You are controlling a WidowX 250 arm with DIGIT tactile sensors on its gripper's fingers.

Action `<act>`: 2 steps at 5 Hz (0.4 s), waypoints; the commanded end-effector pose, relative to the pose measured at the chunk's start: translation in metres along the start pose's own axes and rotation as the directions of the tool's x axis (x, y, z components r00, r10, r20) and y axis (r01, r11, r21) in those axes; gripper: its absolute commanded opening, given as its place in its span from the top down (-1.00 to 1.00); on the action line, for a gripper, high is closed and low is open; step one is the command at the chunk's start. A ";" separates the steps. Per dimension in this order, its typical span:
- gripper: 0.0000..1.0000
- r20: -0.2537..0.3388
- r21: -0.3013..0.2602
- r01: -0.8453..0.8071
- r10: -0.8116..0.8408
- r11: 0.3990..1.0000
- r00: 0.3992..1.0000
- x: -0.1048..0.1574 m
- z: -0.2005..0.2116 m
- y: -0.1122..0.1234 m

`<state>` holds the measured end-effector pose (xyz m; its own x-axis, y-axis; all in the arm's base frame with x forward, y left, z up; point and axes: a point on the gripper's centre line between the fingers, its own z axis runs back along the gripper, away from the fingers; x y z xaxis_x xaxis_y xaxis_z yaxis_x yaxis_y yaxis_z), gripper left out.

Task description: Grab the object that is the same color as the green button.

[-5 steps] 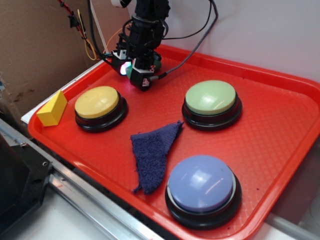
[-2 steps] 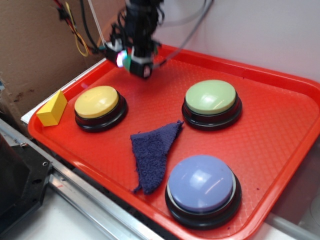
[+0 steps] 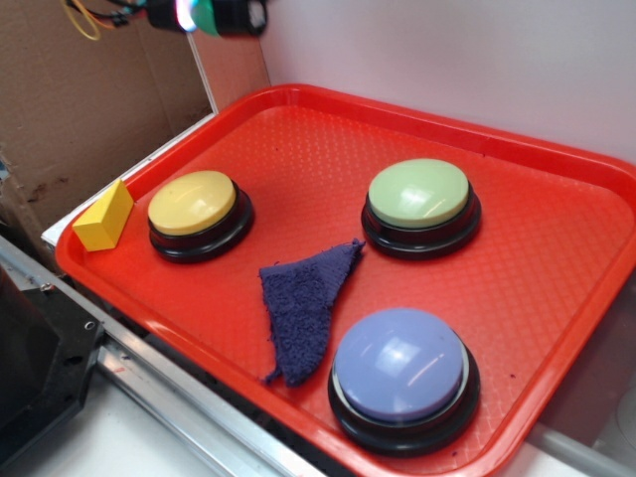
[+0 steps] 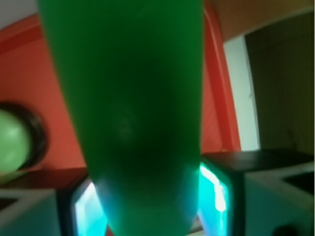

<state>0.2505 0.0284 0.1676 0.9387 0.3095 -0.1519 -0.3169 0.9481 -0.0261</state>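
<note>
Between the end effector's (image 3: 204,16) closed fingers, high above the red tray (image 3: 556,248), the green cylinder (image 4: 128,113) could slip and fall if the grip loosens.

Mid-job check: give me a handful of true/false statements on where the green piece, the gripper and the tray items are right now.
1. The green cylinder sits between the fingers of the gripper. True.
2. The gripper hangs low over the green button. False: it is at the top left edge of the exterior view, beyond the tray.
3. The yellow wedge block lies beside the yellow button. True.
4. The blue cloth covers the lavender button. False: it lies flat on the tray, left of that button.
5. Three dome buttons stand on the tray. True.
</note>
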 end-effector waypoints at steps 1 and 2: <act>1.00 0.194 -0.025 0.055 -0.049 0.998 0.980 -0.058 0.103 -0.004; 1.00 0.208 -0.004 0.075 -0.073 0.997 0.975 -0.067 0.115 -0.007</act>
